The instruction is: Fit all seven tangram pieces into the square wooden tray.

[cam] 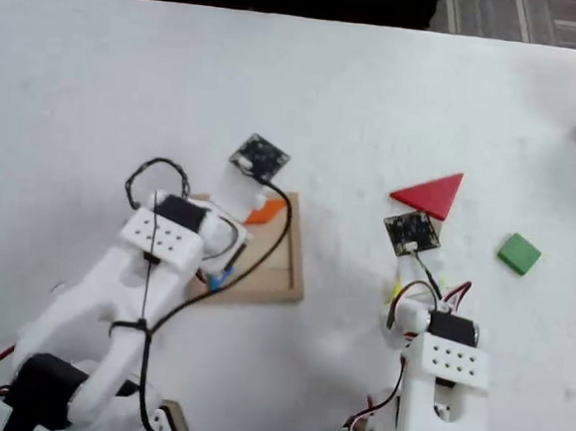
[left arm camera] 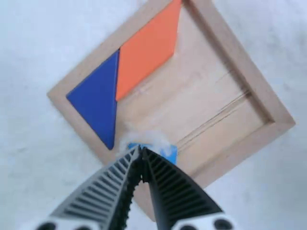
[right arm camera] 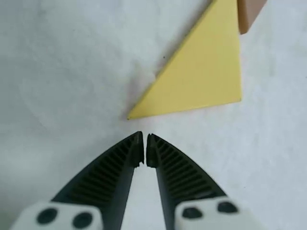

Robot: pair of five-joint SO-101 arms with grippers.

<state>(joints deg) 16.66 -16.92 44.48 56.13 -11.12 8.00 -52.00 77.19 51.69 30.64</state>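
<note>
Robotics lab setup: white-covered table (cam: 308, 87), exposed wiring (cam: 147, 304), bare camera boards (cam: 261, 158).

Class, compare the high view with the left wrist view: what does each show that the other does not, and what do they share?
High view adds the red triangle and green square on the table. Left wrist view adds the blue triangle lying edge to edge with the orange piece. Both share the tray and that orange piece.

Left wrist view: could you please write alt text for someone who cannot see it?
A square wooden tray holds a blue triangle and an orange parallelogram, edge to edge in one corner. The shut left gripper points at a light-blue piece by the tray's rim.
</note>
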